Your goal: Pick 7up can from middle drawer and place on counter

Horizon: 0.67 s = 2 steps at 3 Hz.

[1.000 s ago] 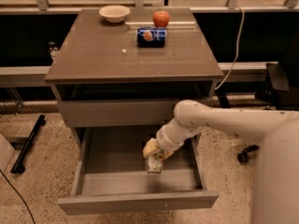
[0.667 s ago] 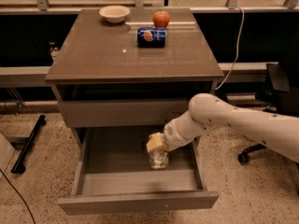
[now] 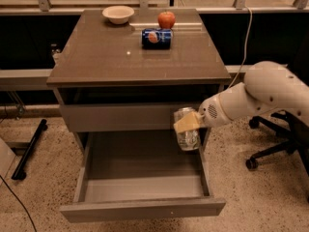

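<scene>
- Tool (image 3: pixel 186 126), at the end of the pale arm that reaches in from the right, is clamped on the 7up can (image 3: pixel 188 139), with a tan finger across the can's upper part.
- That can hangs upright in the air, below the counter's front edge and toward its front right corner. It is above the right side of the open middle drawer (image 3: pixel 145 210) and touches neither the drawer floor nor its walls. It looks pale and silvery from where I stand, and I cannot read its label.
- On the counter (image 3: pixel 130 64), a blue Pepsi can (image 3: pixel 157 37) lies on its side near the back edge. An apple (image 3: pixel 166 19) sits just behind it and a bowl (image 3: pixel 118 14) is off toward the back left corner.
- By my reckoning the pick is done and the carry up is the step in hand.
- Next the can must rise past the front edge without clipping it. It should then come down upright on the bare front half of the counter, well apart from the Pepsi can.
</scene>
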Each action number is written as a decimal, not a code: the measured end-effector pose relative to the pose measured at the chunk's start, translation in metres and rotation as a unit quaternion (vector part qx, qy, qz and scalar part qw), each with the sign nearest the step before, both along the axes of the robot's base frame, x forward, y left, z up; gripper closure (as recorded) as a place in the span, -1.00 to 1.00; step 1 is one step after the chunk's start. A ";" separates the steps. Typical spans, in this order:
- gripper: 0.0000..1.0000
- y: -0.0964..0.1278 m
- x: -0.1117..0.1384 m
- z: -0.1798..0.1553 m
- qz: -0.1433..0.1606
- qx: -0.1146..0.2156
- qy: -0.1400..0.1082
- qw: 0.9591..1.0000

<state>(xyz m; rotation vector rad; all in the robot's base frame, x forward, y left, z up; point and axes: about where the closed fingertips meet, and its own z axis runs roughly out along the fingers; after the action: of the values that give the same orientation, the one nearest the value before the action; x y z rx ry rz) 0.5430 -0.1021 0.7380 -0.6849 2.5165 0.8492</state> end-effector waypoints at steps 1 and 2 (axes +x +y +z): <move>1.00 -0.026 0.014 0.076 0.042 -0.012 -0.093 0.995; 1.00 -0.050 0.042 0.149 0.063 -0.032 -0.209 0.975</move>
<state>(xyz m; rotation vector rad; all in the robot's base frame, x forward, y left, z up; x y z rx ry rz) 0.5851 -0.1525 0.8873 -0.9438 2.1460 0.5906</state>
